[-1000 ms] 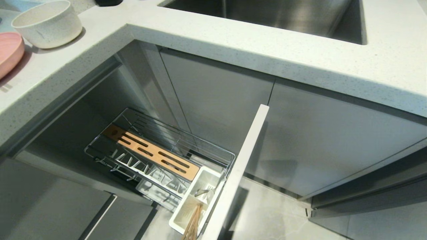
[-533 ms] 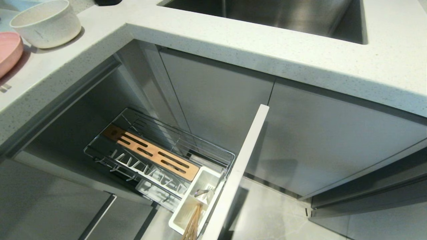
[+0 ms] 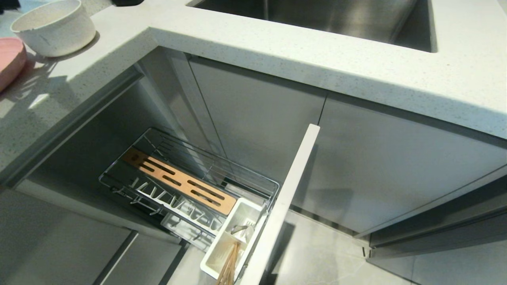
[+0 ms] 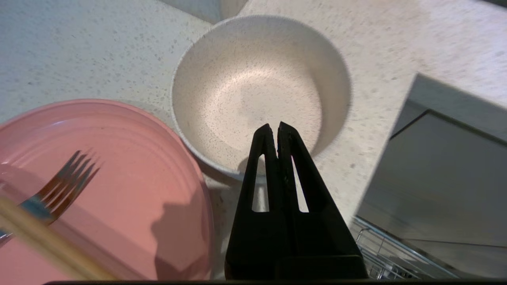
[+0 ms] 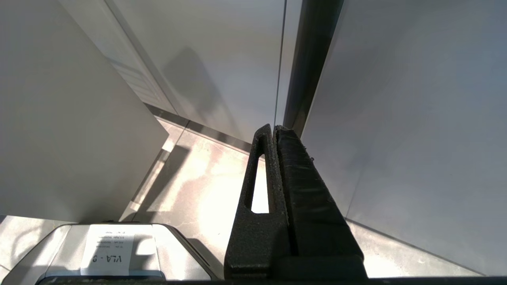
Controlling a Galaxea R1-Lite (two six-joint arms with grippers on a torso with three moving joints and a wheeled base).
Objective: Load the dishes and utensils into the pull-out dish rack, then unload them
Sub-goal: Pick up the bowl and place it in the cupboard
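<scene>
The white bowl [image 3: 53,25] stands upright on the counter, with the pink plate [image 3: 10,59] beside it at the left edge. My left gripper [image 4: 274,127] hangs shut and empty over the near rim of the bowl [image 4: 261,91], next to the plate [image 4: 119,178]. Under the counter the pull-out dish rack [image 3: 190,186] is drawn out, its wire basket fitted with a slotted wooden board and white holders. Its white caddy [image 3: 216,253] holds the chopsticks [image 3: 229,265] and the spoon [image 3: 239,228]. My right gripper [image 5: 274,128] is shut and parked low by the cabinet doors.
A fork [image 4: 63,186] and a light wooden stick [image 4: 43,241] lie on the pink plate. The rack's pale front panel [image 3: 285,198] juts out over the floor. A steel sink [image 3: 317,16] is set in the counter behind. A corner of the rack [image 4: 396,253] shows below the counter edge.
A shadow of the left arm has spread over the counter beside the plate and bowl. The view has shifted slightly; the rack and its contents have not moved.
</scene>
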